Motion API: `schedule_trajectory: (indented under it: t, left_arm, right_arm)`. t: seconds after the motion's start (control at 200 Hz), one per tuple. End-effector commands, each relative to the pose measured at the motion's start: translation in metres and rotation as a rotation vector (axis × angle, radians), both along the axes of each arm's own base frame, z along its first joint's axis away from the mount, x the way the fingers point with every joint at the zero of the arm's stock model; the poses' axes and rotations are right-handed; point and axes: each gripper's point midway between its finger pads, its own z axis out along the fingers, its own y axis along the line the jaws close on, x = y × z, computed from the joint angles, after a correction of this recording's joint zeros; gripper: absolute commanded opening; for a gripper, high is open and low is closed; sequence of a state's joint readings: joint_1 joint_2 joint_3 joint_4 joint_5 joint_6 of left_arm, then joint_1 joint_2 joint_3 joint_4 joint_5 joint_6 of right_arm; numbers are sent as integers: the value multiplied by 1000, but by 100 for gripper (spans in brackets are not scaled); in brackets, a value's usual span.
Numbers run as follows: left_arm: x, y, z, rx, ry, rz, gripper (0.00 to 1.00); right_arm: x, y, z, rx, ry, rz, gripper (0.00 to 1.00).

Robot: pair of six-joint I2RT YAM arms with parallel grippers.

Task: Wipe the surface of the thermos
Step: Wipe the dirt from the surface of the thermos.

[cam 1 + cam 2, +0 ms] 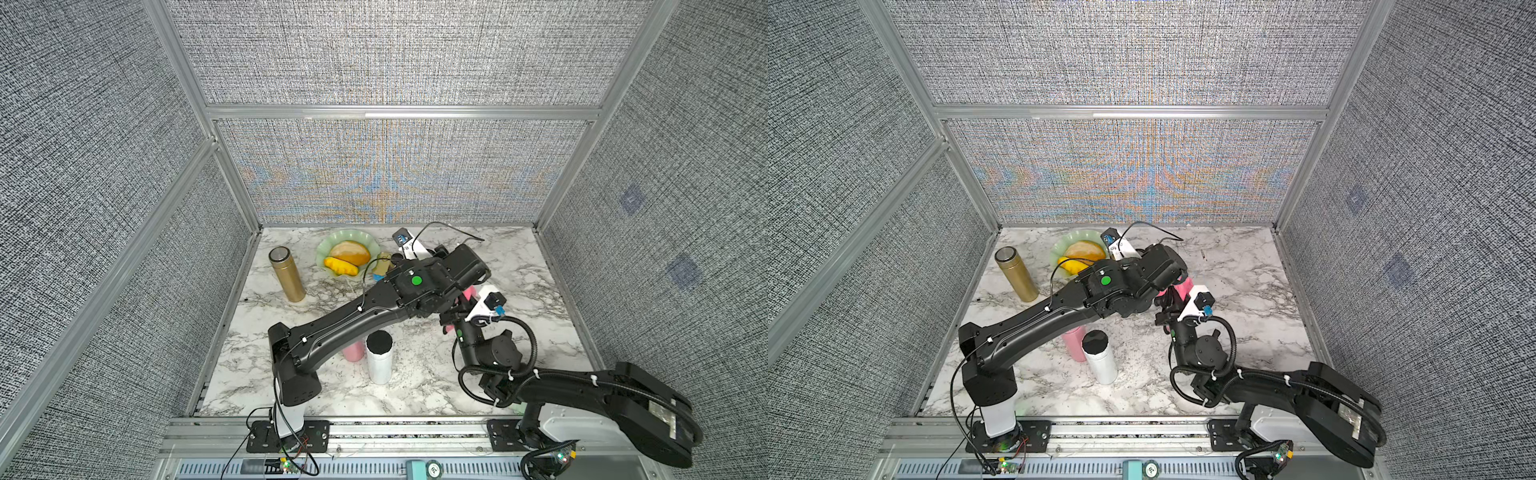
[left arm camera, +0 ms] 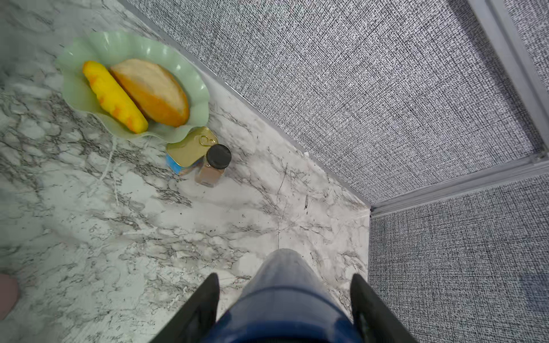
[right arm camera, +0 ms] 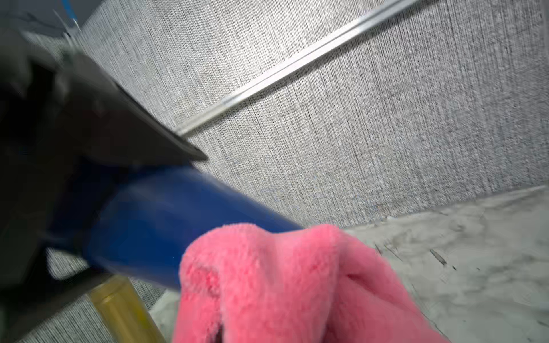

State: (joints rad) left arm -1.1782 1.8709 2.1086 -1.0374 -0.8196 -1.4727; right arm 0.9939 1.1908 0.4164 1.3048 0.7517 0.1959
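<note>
We see the left gripper (image 2: 284, 277) clenched on the blue thermos (image 2: 285, 300), one black finger (image 2: 205, 300) against each side of its body. The right gripper (image 1: 1163, 305) is mostly hidden under the left arm in both top views. Its jaws are closed, and the pink cloth (image 3: 267, 282) bunches out of them. The cloth hides the thermos's far end from the right wrist camera, but does not lie over it.

The thermos has a glossy deep-blue body, and the end pointing away from the left wrist camera looks paler and greyish. It sticks out lengthwise from the fingers, over the marble table (image 1: 415, 386). It is on the side of the green plate (image 2: 190, 77) where the can and jar stand, farther out than both.

The plate is scalloped and holds a bread roll (image 2: 151, 92) and a yellow corn-like piece (image 2: 114, 96), side by side and touching. A gold-topped tin can (image 2: 190, 148) sits just beside the plate's rim, with a black-capped spice jar (image 2: 214, 166) against it. On the plate's opposite side a gold thermos (image 1: 287, 274) stands upright, capped. Well away from the plate, toward the robot's bases, a white thermos (image 1: 379, 357) with a black lid stands next to a pink one (image 1: 354, 351).
</note>
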Motion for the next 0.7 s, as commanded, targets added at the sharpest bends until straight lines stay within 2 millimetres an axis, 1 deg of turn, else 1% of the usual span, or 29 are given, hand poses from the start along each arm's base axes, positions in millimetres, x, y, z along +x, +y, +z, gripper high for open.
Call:
schedule_trajectory:
  t: [0.0,0.07,0.125,0.185,0.22,0.265,0.31,0.39,0.475,0.55,0.6,0.635,0.67,0.695]
  left_arm:
    - [-9,-2,-5,6,47,-45,0]
    - [-10,0,-5,5,46,-39,0]
    - [-10,1,-5,0,46,-36,0]
    - [-10,1,-7,-4,45,-36,0]
    - [-10,1,-7,-8,43,-35,0]
    - [-10,1,-8,-9,40,-35,0]
    - [-9,2,-7,-8,38,-33,0]
    - [-9,1,-4,4,25,-42,0]
    - [-5,0,7,30,-19,-75,0]
    - [-2,-3,18,63,-74,-117,0]
    - [-1,-6,25,85,-112,-156,0]
    - [-1,-10,30,97,-139,-192,0]
    - [-1,-16,35,109,-167,-238,0]
    - [-1,-21,39,114,-190,-271,0]
  right_arm:
    - [3,24,6,-22,14,88,0]
    - [10,22,-10,-34,44,49,0]
    - [15,15,-34,-52,70,-7,0]
    - [14,6,-57,-60,84,-37,0]
    - [13,4,-65,-64,86,-41,0]
    - [10,2,-69,-64,82,-33,0]
    - [7,4,-66,-63,67,-11,0]
    - [3,12,-50,-65,39,33,0]
    - [1,21,-25,-49,26,92,0]
    - [-1,25,-11,-42,32,144,0]
    - [-1,23,-9,-41,40,155,0]
    - [0,22,-12,-47,56,156,0]
    - [2,20,-19,-53,78,152,0]
    - [4,18,-27,-60,100,148,0]
